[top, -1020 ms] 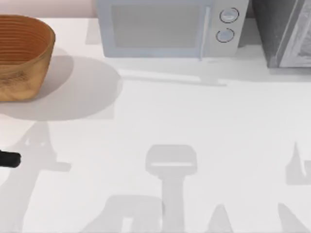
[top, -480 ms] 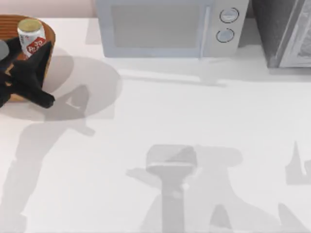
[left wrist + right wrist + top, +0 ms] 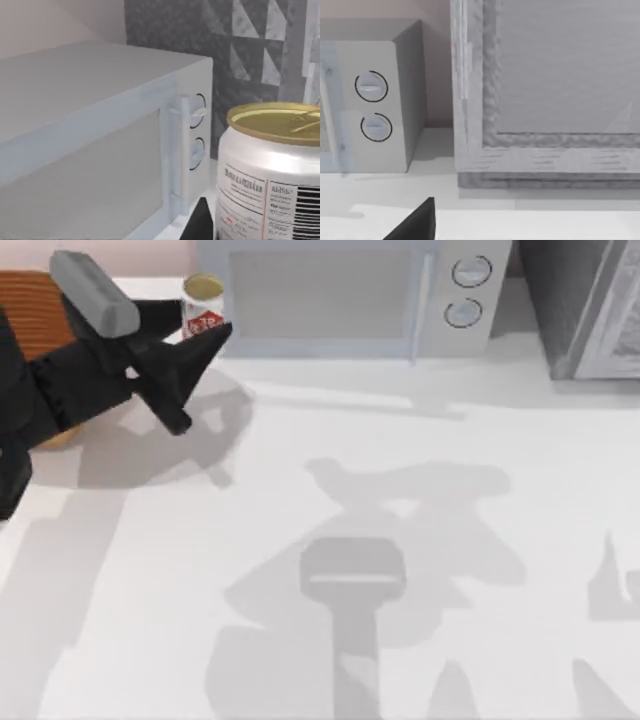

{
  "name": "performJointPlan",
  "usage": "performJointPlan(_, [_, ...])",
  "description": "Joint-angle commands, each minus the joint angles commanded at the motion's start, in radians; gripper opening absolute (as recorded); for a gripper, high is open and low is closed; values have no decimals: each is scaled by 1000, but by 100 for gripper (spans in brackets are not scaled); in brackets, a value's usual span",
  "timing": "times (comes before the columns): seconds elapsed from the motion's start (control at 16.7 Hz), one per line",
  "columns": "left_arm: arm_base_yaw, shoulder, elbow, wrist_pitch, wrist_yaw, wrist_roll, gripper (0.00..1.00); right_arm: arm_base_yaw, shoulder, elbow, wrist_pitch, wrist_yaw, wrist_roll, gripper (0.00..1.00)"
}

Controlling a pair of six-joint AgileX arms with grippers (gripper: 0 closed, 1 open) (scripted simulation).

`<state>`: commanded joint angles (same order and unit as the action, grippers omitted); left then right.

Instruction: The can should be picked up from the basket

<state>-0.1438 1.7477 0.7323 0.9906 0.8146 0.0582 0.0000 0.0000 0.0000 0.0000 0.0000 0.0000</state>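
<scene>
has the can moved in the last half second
Yes. The can, held in the left gripper, has gone rightward from over the basket to beside the microwave.

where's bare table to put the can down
Free: the wide table in front of the microwave, reaching the top view's right and near edges. Crowded: the far left corner, where the left gripper holds the can by the basket.

White red-marked can (image 3: 203, 308), orange-brown ribbed basket (image 3: 40, 302)
</scene>
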Motion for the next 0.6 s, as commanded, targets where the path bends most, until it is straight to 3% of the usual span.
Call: performJointPlan(0.6, [-37, 578, 264, 283, 426, 8, 0, 0, 0, 0, 0, 0, 0, 100])
